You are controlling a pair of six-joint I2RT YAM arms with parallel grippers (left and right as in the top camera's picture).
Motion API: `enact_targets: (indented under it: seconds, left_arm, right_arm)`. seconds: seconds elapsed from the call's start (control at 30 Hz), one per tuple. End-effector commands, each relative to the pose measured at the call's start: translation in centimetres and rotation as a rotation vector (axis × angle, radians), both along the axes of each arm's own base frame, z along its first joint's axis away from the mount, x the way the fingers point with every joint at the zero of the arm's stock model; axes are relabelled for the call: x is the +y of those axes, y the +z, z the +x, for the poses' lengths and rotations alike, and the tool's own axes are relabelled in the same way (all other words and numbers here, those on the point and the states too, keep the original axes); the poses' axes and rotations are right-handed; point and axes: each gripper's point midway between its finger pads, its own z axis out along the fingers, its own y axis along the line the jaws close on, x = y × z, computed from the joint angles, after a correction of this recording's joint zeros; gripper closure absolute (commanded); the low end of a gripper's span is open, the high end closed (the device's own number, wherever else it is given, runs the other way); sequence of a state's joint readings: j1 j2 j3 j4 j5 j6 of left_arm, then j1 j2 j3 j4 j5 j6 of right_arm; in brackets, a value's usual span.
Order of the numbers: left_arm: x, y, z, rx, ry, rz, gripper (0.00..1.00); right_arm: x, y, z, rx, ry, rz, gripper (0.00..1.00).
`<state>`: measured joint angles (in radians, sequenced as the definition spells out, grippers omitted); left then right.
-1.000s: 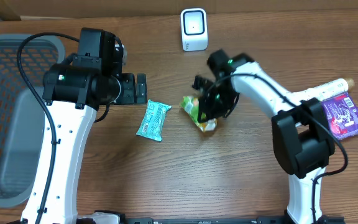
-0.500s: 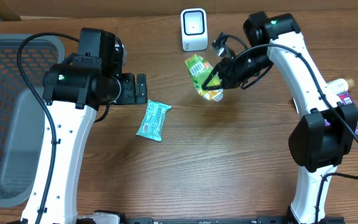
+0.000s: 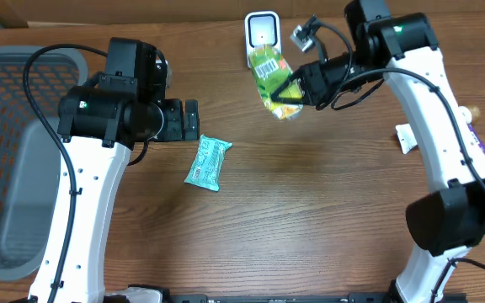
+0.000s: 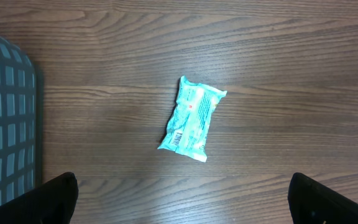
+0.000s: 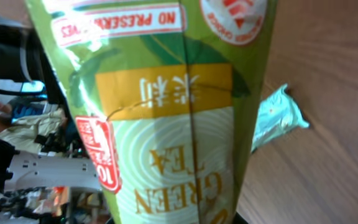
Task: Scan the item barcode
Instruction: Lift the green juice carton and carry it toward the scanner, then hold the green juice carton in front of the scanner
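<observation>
My right gripper point(image 3: 297, 91) is shut on a green tea packet point(image 3: 272, 82), holding it in the air just in front of the white barcode scanner point(image 3: 262, 31) at the back of the table. In the right wrist view the green tea packet point(image 5: 166, 112) fills the frame and hides the fingers. A teal snack packet point(image 3: 208, 162) lies flat on the table in the middle; the teal snack packet point(image 4: 192, 118) shows below my left wrist camera. My left gripper point(image 3: 190, 120) hangs open above the table, left of and apart from that packet, its fingertips point(image 4: 58, 196) at the frame's bottom corners.
A grey mesh basket point(image 3: 15, 160) stands at the left edge; a corner of the basket point(image 4: 5, 124) shows in the left wrist view. A purple packet point(image 3: 478, 147) and a white item point(image 3: 407, 137) lie at the right edge behind my right arm.
My right gripper lifted the green tea packet off the table and carried it back and up toward the scanner. The left arm and the teal packet stayed still.
</observation>
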<state>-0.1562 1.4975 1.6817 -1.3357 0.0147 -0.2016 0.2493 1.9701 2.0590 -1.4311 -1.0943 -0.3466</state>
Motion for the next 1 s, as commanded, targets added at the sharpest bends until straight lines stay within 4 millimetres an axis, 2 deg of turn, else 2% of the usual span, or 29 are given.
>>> enact_targets:
  seconds: [0.0,0.1,0.4,0.57,0.73,0.83,0.97]
  left_arm:
    - [-0.1,-0.1,0.2,0.002,-0.016,0.003,0.01]
    - [-0.1,-0.1,0.2,0.002,-0.016,0.003,0.00]
    - [-0.1,-0.1,0.2,0.002,-0.016,0.003,0.01]
    - [-0.1,-0.1,0.2,0.002,-0.016,0.003,0.00]
    - [-0.1,-0.1,0.2,0.002,-0.016,0.003,0.00]
    - [-0.1,-0.1,0.2,0.002,-0.016,0.003,0.01]
    - [-0.1,-0.1,0.2,0.002,-0.016,0.003,0.00]
  right_arm:
    - [-0.2,4.1,-0.2,-0.040,-0.063,0.029,0.96]
    - [-0.5,3.7,1.0,-0.034,-0.130,-0.018,0.96]
    - [-0.4,4.0,2.5,-0.035,-0.195,-0.027,0.96]
    - [-2.3,2.1,7.4,-0.071,-0.490,-0.211,0.96]
    - [-5.5,1.6,12.4,-0.275,-0.831,-0.445,0.96]
    - [-7.2,2.9,14.5,-0.468,-0.999,-0.587,0.96]
    - [-7.4,4.8,16.5,-0.727,-1.089,-0.736,0.96]
